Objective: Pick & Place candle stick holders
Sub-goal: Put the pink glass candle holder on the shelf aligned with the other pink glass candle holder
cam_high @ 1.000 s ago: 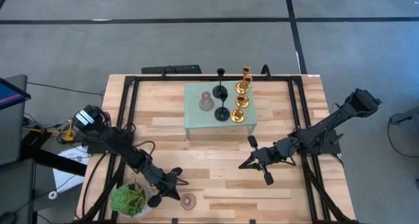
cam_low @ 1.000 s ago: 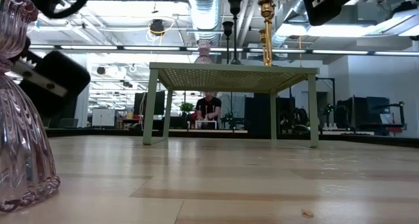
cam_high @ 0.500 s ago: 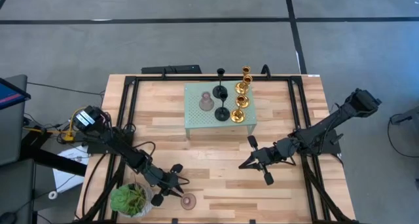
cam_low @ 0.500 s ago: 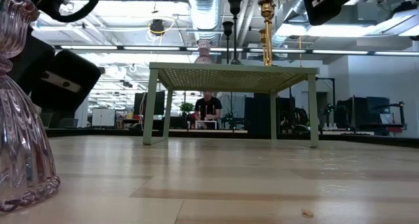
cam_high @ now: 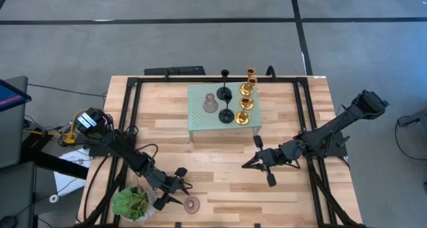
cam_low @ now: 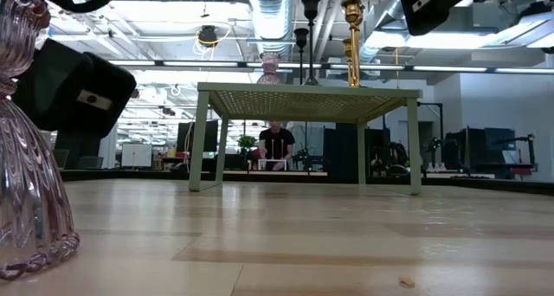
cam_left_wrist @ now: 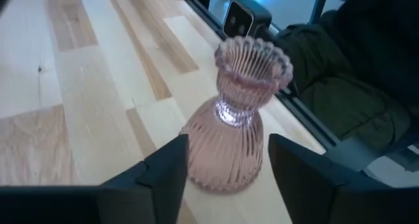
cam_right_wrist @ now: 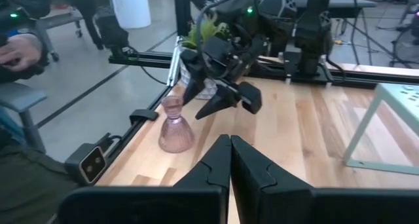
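Standing upright on the wooden table (cam_high: pixel 220 168), ribbed mauve-pink glass candle stick holder (cam_left_wrist: pixel 233 119), left gripper (cam_left_wrist: pixel 226 171) just beside it with fingers spread, not touching, right gripper (cam_high: pixel 248 164) closed, well apart.

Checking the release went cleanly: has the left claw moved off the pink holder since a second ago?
Yes. In the high view the left claw has pulled back from the pink holder toward the platform, its fingers now apart; the holder stands alone near the plant.

Ribbed pink glass candle stick holder (cam_left_wrist: pixel 230 122) upright on the pale wood bench (cam_left_wrist: pixel 78 106) near its edge, left hand (cam_left_wrist: pixel 226 175) fingers spread either side of its base, not touching
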Available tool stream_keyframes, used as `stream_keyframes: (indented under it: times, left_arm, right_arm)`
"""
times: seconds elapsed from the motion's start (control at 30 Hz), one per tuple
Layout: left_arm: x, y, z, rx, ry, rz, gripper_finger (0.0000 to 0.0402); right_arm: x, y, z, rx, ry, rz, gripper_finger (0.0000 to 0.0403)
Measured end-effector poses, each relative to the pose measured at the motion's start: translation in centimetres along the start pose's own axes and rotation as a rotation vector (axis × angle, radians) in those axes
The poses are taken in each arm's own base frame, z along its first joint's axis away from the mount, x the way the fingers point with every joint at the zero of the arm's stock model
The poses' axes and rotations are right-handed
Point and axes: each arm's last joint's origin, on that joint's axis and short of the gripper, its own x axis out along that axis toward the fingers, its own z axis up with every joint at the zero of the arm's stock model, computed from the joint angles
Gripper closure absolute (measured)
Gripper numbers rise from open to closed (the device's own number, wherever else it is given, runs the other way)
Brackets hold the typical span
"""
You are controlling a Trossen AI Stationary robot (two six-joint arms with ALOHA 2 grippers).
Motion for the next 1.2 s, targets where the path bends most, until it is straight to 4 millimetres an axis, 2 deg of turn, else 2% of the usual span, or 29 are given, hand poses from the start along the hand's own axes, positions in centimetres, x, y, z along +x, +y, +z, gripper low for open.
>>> stream_keyframes:
  times: [0.4, 0.67, 1.03, 1.2]
  left_arm:
    - [0.0, -0.1, 0.7, -0.006, -0.065, -0.008, 0.0116]
    - [0.0, 0.7, 0.9, -0.014, -0.079, 0.023, 0.0080]
    - [0.2, 0.8, 0.9, -0.023, -0.095, 0.023, 0.0072]
    - [1.9, 0.7, 0.1, -0.044, -0.083, -0.003, 0.0076]
  right_arm:
    - [0.0, 0.0, 0.0, 0.001, -0.001, -0.012, 0.0403]
    - [0.0, 0.0, 0.0, 0.001, -0.002, -0.012, 0.0403]
    - [0.0, 0.0, 0.0, 0.000, 0.000, -0.012, 0.0403]
    - [0.0, 0.0, 0.0, 0.000, 0.000, -0.011, 0.0403]
